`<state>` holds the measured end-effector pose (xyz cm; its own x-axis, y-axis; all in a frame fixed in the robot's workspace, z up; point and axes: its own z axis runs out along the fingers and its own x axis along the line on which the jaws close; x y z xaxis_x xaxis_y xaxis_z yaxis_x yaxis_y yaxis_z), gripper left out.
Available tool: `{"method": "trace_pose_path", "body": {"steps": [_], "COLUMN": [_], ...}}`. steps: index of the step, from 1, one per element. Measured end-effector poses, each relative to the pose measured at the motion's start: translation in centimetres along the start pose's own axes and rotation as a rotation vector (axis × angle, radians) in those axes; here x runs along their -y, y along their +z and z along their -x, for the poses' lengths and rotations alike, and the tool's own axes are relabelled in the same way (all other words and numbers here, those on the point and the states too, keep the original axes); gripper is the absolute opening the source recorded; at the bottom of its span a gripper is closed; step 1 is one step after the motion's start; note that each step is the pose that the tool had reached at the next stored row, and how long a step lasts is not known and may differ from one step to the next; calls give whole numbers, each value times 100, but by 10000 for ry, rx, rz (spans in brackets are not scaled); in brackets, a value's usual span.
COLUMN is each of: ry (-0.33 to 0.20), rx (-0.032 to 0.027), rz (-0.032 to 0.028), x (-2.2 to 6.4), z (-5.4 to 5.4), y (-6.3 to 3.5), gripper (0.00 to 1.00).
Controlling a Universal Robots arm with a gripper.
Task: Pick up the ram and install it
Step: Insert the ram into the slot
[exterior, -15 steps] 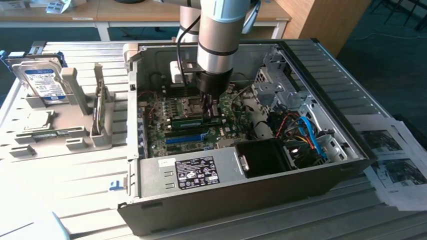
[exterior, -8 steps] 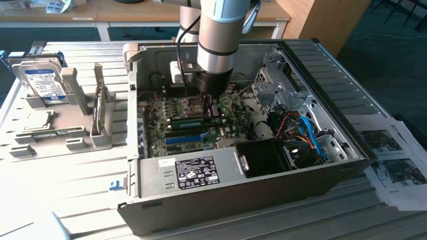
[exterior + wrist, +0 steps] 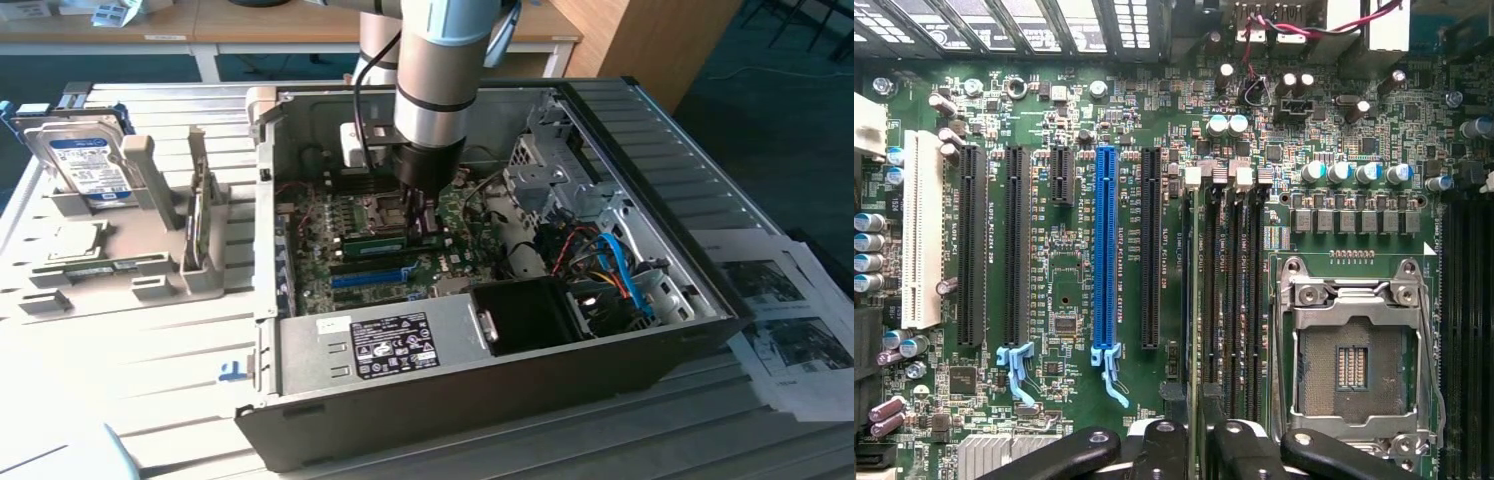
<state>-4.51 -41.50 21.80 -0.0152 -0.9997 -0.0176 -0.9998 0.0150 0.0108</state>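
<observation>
The ram point(image 3: 391, 243) is a narrow green stick standing on edge in a memory slot of the motherboard point(image 3: 334, 215) inside the open computer case point(image 3: 667, 170). In the wrist view the ram point(image 3: 1195, 290) shows edge-on, running along the slots beside the empty processor socket point(image 3: 1351, 350). My gripper point(image 3: 426, 222) reaches down into the case right over the stick's end. Its black fingers point(image 3: 1154, 445) stand slightly apart on either side of the ram's thin edge, so the gripper point(image 3: 1192, 440) is open and straddles the stick.
A grey parts fixture point(image 3: 134, 265) at the exterior view's left holds a silver hard drive point(image 3: 83, 160) and a small square processor chip point(image 3: 67, 242). Cables and a black fan shroud point(image 3: 534, 310) crowd the case's near right. Printed papers point(image 3: 787, 320) lie beside the case.
</observation>
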Motion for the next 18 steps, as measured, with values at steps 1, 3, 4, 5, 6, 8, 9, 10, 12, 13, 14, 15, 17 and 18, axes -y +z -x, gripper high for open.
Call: {"method": "trace_pose_path", "body": {"steps": [1, 3, 4, 5, 6, 8, 9, 10, 12, 13, 14, 15, 17, 18], "ry": [1, 0, 1, 0, 0, 0, 0, 1, 1, 0, 0, 0, 0, 0], "rx": [0, 0, 0, 0, 0, 0, 0, 0, -3, -2, 0, -1, -1, 0], "rz": [0, 0, 0, 0, 0, 0, 0, 0, 1, 1, 1, 1, 1, 0], "x": [0, 0, 0, 0, 0, 0, 0, 0, 0, 0, 0, 0, -1, -1], "z": [0, 0, 0, 0, 0, 0, 0, 0, 0, 0, 0, 1, 1, 1], "y": [0, 0, 0, 0, 0, 0, 0, 0, -6, -14, -24, -37, -64, -79], "gripper": [19, 19, 19, 19, 19, 19, 19, 19, 19, 19, 19, 19, 19, 19]}}
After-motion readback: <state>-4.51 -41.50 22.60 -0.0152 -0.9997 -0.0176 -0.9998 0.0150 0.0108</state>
